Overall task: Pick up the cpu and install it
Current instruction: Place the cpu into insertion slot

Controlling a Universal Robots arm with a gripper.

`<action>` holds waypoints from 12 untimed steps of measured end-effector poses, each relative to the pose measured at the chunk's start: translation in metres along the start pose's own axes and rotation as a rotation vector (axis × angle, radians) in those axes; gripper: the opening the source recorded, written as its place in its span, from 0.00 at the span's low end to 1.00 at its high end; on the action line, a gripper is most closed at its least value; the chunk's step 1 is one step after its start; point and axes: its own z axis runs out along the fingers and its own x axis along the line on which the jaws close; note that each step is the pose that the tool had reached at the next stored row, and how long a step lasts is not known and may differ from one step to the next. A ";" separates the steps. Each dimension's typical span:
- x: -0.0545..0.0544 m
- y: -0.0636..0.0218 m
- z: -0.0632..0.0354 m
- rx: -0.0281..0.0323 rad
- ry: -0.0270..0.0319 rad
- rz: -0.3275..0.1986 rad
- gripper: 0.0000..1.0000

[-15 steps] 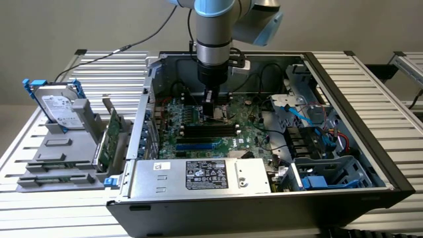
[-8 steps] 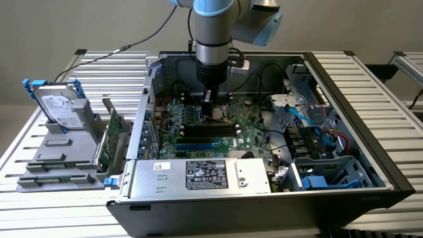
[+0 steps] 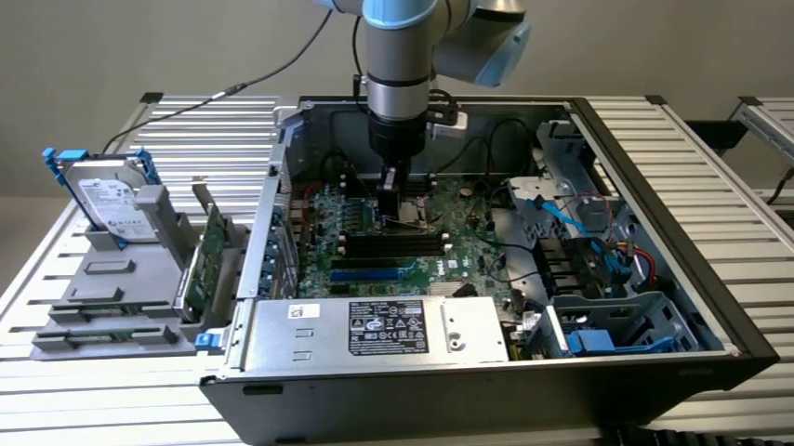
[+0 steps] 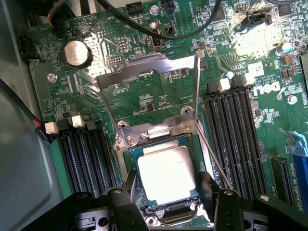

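Observation:
The cpu [image 4: 166, 175], a small square chip with a silvery top plate, lies in the socket frame [image 4: 154, 130] on the green motherboard [image 4: 159, 103]. The socket's metal load plate [image 4: 149, 70] stands swung up behind it. My gripper [image 4: 168, 185] straddles the cpu, with one black finger [image 4: 127, 185] beside each of two opposite edges, open just above it. In the exterior view the gripper [image 3: 392, 209] reaches straight down into the open computer case [image 3: 496, 372], low over the board's middle.
Black memory slots [image 4: 86, 154] flank the socket on both sides, and a thin wire lever [image 4: 211, 154] slants beside it. Cables [image 3: 496, 149] hang inside the case. A hard drive [image 3: 106, 200] with blue brackets stands in a grey holder [image 3: 112, 307] at the exterior view's left.

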 end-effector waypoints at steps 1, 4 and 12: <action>0.000 -0.0001 -0.0003 -0.0001 -0.0007 0.000 0.63; 0.001 -0.0003 -0.0005 -0.0006 -0.0022 0.000 0.63; 0.003 0.0013 -0.0006 -0.0030 -0.0100 -0.008 0.63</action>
